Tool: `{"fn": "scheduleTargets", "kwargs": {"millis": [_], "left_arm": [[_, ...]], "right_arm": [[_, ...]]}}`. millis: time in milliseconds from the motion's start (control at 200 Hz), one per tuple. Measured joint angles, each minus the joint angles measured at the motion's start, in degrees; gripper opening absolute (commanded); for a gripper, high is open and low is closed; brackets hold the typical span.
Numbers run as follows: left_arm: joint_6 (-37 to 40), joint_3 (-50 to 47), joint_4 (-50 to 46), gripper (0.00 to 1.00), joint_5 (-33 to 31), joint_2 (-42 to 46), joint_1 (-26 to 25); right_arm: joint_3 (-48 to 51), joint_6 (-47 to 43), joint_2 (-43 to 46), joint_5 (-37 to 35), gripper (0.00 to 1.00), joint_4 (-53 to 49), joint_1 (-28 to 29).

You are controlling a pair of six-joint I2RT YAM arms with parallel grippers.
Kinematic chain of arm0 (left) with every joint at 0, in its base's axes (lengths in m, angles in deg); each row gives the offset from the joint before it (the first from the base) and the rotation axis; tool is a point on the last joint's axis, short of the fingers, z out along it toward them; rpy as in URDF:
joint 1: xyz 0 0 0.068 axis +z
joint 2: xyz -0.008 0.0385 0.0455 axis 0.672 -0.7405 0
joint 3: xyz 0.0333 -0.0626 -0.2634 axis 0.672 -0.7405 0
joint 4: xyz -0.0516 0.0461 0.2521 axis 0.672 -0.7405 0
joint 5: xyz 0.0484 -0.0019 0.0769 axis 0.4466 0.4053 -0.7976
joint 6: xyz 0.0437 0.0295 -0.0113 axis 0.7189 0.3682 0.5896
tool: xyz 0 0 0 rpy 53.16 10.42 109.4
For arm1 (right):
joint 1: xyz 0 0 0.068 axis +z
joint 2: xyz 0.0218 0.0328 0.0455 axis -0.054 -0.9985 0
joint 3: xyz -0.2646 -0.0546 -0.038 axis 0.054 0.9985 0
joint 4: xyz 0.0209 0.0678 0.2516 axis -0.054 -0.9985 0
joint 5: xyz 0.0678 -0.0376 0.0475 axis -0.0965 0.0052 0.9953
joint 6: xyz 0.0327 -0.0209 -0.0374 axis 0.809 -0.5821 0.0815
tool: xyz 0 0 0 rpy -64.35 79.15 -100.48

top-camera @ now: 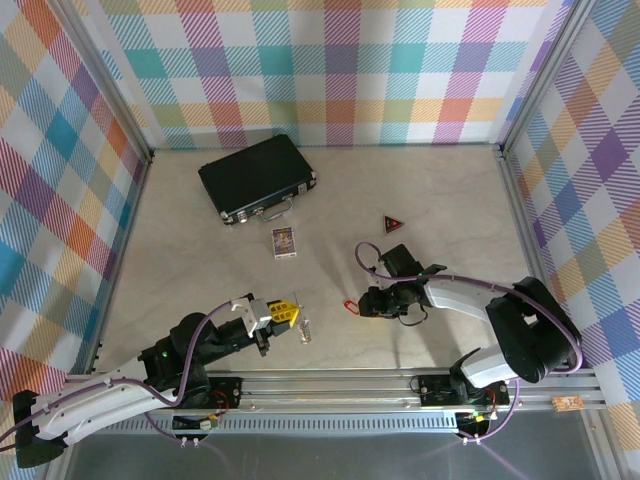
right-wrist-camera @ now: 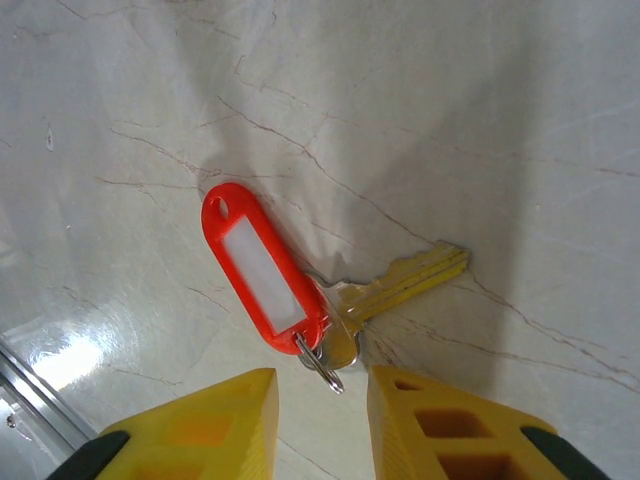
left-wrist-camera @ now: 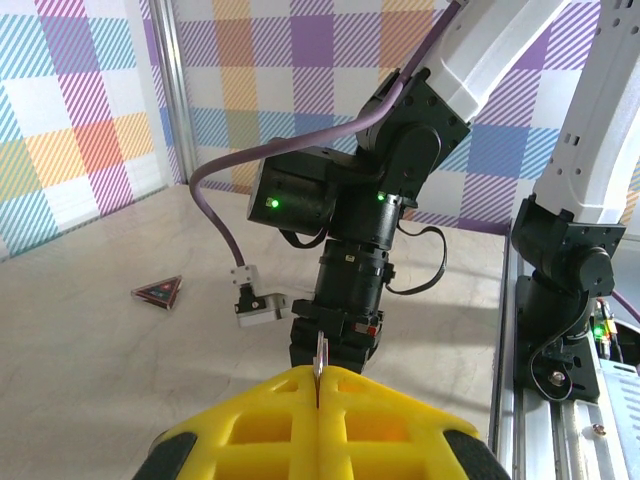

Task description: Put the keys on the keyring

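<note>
Top external view, nearest first: a metal rail [top-camera: 330, 385] runs along the table's [top-camera: 200, 260] near edge with both arm bases on it; just beyond, the left gripper [top-camera: 288, 313] points right, well above the pale marbled surface, and the keyring [top-camera: 307, 328] shows as a small silvery cluster just beside its yellow tips. From the left wrist, that gripper [left-wrist-camera: 318, 385] has its jaws pressed together, a thin silvery sliver of the keyring [left-wrist-camera: 319, 358] standing pinched between the yellow fingers [left-wrist-camera: 260, 420]; how the rest of the loop hangs I cannot tell. To the right, well apart from the keyring, the right gripper [top-camera: 366, 303] points left at the key [top-camera: 351, 306], which lies flat on the table just off its tips. From the right wrist, the right gripper [right-wrist-camera: 322, 405] has its jaws narrowly apart and holds nothing; the key [right-wrist-camera: 400, 285] lies just ahead of the gap, blade angled up to the right, joined by a small split ring to a red tag [right-wrist-camera: 262, 268] with a white label. Farther back lie a small picture card [top-camera: 284, 242] and a dark red triangle [top-camera: 394, 224]; beyond them a black case [top-camera: 255, 175] sits tilted, closed, handle toward the arms; checked walls [top-camera: 330, 70] enclose the table.
</note>
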Motion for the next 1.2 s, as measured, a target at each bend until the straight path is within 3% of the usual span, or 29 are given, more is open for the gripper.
{"fn": "scheduleTargets", "kwargs": {"millis": [1200], "left_arm": [[0.0, 0.0, 0.5, 0.00, 0.0, -1.0, 0.0]], "right_arm": [[0.0, -2.2, -1.0, 0.2, 0.12, 1.5, 0.0]]}}
